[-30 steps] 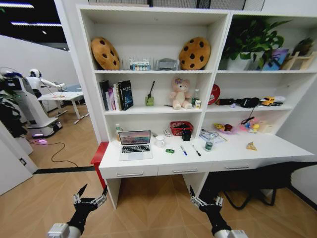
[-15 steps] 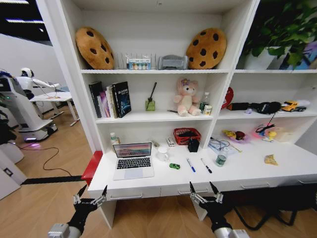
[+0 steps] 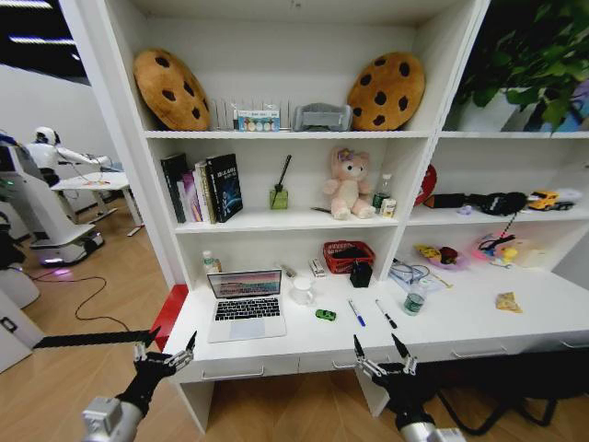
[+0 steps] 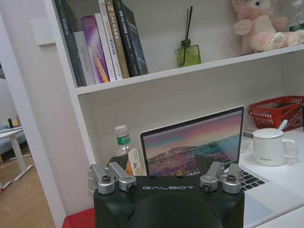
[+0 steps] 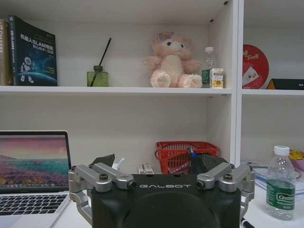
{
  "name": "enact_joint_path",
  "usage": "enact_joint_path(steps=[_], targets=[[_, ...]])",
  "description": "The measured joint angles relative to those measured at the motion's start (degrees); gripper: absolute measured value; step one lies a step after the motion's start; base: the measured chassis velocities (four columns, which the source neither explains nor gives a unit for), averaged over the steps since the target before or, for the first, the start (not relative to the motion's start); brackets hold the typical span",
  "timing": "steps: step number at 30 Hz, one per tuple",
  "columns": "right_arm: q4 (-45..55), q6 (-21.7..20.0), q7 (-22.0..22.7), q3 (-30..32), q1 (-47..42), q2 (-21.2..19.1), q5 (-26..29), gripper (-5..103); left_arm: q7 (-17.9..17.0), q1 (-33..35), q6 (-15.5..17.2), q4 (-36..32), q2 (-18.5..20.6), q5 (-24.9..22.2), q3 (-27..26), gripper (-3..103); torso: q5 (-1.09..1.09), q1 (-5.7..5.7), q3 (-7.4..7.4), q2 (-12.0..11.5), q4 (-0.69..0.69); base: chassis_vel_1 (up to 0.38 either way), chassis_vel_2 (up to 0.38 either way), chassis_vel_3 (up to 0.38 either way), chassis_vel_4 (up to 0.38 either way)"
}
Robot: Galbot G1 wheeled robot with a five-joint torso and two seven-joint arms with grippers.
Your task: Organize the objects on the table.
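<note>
Lying on the tabletop (image 3: 442, 327), the blue pen (image 3: 356, 313) and black pen (image 3: 386, 314) angle toward the shelving; left gripper (image 3: 164, 354) and right gripper (image 3: 385, 359) hover below its front edge, jaws released.

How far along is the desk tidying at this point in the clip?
Nothing looks done. Both claws, left and right, are open, empty and short of the table. The open laptop, green piece, blue pen, black pen, bottle and yellow packet lie spread across it. All sorting remains.
</note>
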Motion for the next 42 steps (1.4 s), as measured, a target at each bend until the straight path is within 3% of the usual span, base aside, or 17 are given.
enact_joint_path(steps=[3, 4, 5, 8, 15, 18, 20, 22, 24, 27, 28, 30, 32, 33, 36, 38, 42], targets=[[-0.2, 0.0, 0.6, 0.1, 0.0, 0.1, -0.5, 100, 0.0, -1.4, 0.0, 1.0, 2.4, -1.0, -0.2, 72, 0.0, 0.01, 0.01, 0.0, 0.01, 0.0, 0.0, 0.0, 0.0], [-0.4, 0.0, 1.3, 0.2, 0.0, 0.1, -0.9, 100, -0.3, -2.8, 0.1, 1.8, 4.0, -1.9, -0.2, 61, -0.01, 0.01, 0.01, 0.0, 0.01, 0.0, 0.0, 0.0, 0.0], [-0.4, 0.0, 1.3, 0.2, 0.0, 0.1, -0.9, 100, -0.3, -2.8, 0.1, 1.8, 4.0, -1.9, -0.2, 61, -0.01, 0.01, 0.01, 0.0, 0.01, 0.0, 0.0, 0.0, 0.0], [-0.9, 1.0, 4.6, 0.2, 0.3, 0.4, -2.0, 100, -2.9, -9.8, 2.2, 4.4, 9.9, -8.8, 0.9, 45, 0.01, 0.03, 0.01, 0.0, 0.01, 0.0, 0.0, 0.0, 0.0], [-2.2, 1.8, 4.5, 0.6, 1.1, 0.5, -2.4, 100, -3.3, -17.9, 2.5, 12.0, 18.7, -11.2, 3.3, 24, -0.01, 0.03, 0.01, 0.0, 0.01, 0.0, 0.0, 0.0, 0.0], [-2.9, 1.9, 3.7, 0.5, 1.2, 1.0, -2.5, 100, 0.5, -22.6, 1.9, 17.3, 25.8, -10.7, 5.1, 13, 0.01, 0.05, 0.02, 0.0, 0.01, 0.0, 0.0, 0.0, 0.0], [-3.1, 1.9, 3.5, 0.4, 1.2, 1.1, -2.6, 100, 2.5, -24.1, 1.5, 18.8, 27.6, -10.2, 6.2, 8, 0.0, 0.04, 0.01, 0.0, 0.01, 0.0, 0.0, 0.0, 0.0], [-3.8, 2.1, 2.9, 0.5, 1.2, 1.2, -2.8, 100, 7.2, -29.5, 0.1, 22.5, 31.1, -8.4, 11.1, 1, 0.01, 0.04, 0.02, 0.0, 0.03, 0.0, 0.0, 0.0, 0.0], [-4.1, 2.2, 2.8, 0.5, 1.4, 1.2, -2.8, 100, 8.6, -31.9, -0.4, 23.7, 31.9, -7.9, 13.5, 0, 0.01, 0.04, 0.02, 0.0, 0.02, 0.0, 0.0, 0.0, 0.0], [-4.7, 2.2, 2.4, 0.9, 2.0, 1.1, -2.8, 100, 12.4, -43.6, -1.7, 28.8, 33.6, -6.5, 24.8, 0, 0.0, 0.05, 0.02, 0.0, 0.01, 0.0, 0.0, 0.0, 0.0], [-4.7, 2.2, 2.4, 0.9, 2.0, 1.1, -2.8, 100, 12.4, -43.6, -1.7, 28.8, 33.6, -6.5, 24.8, 0, 0.0, 0.05, 0.02, 0.0, 0.01, 0.0, 0.0, 0.0, 0.0], [-4.8, 2.2, 2.4, 1.3, 2.2, 1.1, -2.6, 100, 14.9, -53.3, -2.3, 32.4, 33.8, -5.4, 33.2, 0, 0.0, 0.05, 0.02, 0.0, 0.0, 0.0, 0.0, 0.0, 0.0], [-4.8, 2.2, 2.4, 1.4, 2.2, 1.1, -2.5, 100, 15.8, -56.1, -2.7, 33.4, 33.8, -5.1, 35.9, 0, 0.0, 0.05, 0.02, 0.0, 0.01, 0.0, 0.0, 0.0, 0.0], [-5.0, 2.3, 2.4, 1.7, 2.1, 1.2, -2.4, 100, 17.6, -62.5, -3.9, 35.3, 33.6, -4.1, 41.9, 0, 0.0, 0.05, 0.02, 0.0, 0.0, 0.0, 0.0, 0.0, 0.0], [-5.2, 2.5, 2.4, 1.7, 2.1, 1.3, -2.4, 100, 18.4, -65.6, -4.4, 36.6, 33.1, -3.3, 44.9, 0, 0.02, 0.04, 0.02, 0.0, 0.0, 0.0, 0.0, 0.0, 0.0], [-5.3, 2.9, 2.4, 1.9, 2.0, 1.6, -2.0, 100, 21.6, -74.0, -4.9, 39.8, 31.4, -1.9, 52.0, 0, 0.01, 0.05, 0.02, 0.0, 0.01, 0.0, 0.0, 0.0, 0.0], [-5.6, 3.3, 2.5, 2.1, 2.0, 1.7, -1.9, 100, 24.1, -81.3, -6.0, 42.9, 29.8, -0.4, 57.9, 0, 0.01, 0.04, 0.02, 0.0, 0.02, 0.0, 0.0, 0.0, 0.0]])
